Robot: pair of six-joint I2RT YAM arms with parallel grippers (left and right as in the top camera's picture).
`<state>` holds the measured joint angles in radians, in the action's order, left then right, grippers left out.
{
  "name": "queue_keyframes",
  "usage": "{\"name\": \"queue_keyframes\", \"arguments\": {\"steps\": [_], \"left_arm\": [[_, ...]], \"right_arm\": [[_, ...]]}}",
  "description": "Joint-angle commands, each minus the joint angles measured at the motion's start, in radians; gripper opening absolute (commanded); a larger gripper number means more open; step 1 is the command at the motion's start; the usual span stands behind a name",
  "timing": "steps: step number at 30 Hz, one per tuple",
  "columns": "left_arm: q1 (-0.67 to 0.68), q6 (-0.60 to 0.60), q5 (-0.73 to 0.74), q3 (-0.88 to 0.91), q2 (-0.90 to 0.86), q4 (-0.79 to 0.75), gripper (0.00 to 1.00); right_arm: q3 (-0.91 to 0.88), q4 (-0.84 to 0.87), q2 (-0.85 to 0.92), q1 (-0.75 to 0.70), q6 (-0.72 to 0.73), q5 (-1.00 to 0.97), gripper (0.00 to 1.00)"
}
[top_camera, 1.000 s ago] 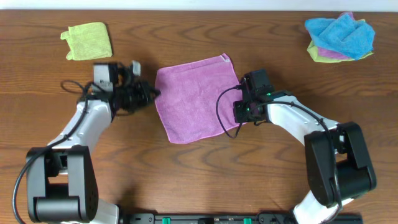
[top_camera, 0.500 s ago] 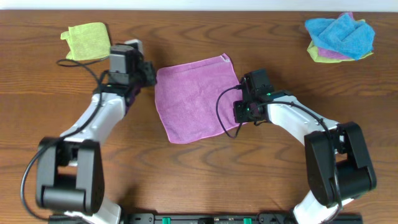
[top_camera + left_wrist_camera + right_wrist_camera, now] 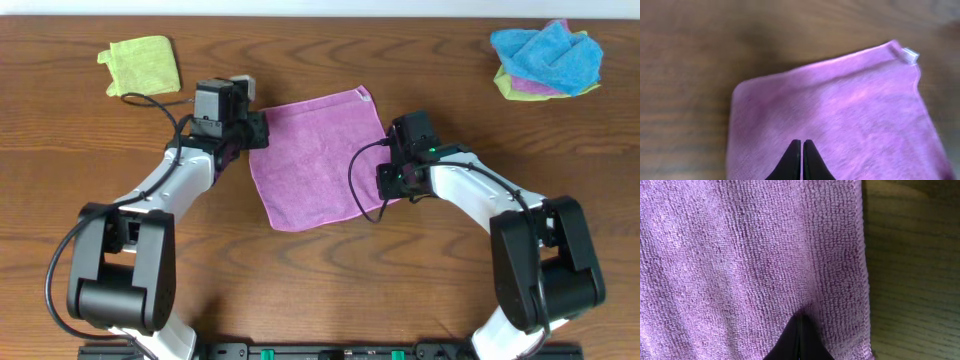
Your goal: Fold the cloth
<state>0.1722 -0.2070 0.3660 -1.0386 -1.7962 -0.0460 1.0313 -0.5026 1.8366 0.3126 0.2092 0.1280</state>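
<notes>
Cloth (image 3: 315,160) flat, lime cloth (image 3: 142,65), blue heap (image 3: 547,58) aside

The cloth (image 3: 740,255) is shown as matt mauve microfibre, its looped pile ribbed and its hem stitched. The table (image 3: 320,290) under the cloth is seen as grained brown wood, smooth with a low sheen. Beside the cloth, the arm shells (image 3: 470,190) are rendered in smooth white plastic.

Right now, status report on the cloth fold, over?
Left pincer shut, over mauve square microfibre cloth, left corner. Right pincer shut, at its right edge. Cloth flat, unfolded. Nothing blocking.
</notes>
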Motion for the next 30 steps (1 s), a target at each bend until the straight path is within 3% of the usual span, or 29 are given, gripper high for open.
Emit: {"name": "queue_keyframes", "arguments": {"steps": [1,12,30], "left_arm": [[0.037,0.064,-0.061,-0.014,-0.006,-0.019,0.06],[0.064,0.119,-0.221,-0.014,-0.075,-0.009,0.06],[0.063,0.148,-0.218,-0.014,-0.219,-0.208,0.05]], "right_arm": [[-0.005,-0.013,0.016,0.001,0.014,-0.027,0.02],[-0.005,-0.04,0.016,0.001,0.014,-0.027,0.02],[-0.005,-0.153,0.016,0.003,0.049,-0.023,0.02]]}}
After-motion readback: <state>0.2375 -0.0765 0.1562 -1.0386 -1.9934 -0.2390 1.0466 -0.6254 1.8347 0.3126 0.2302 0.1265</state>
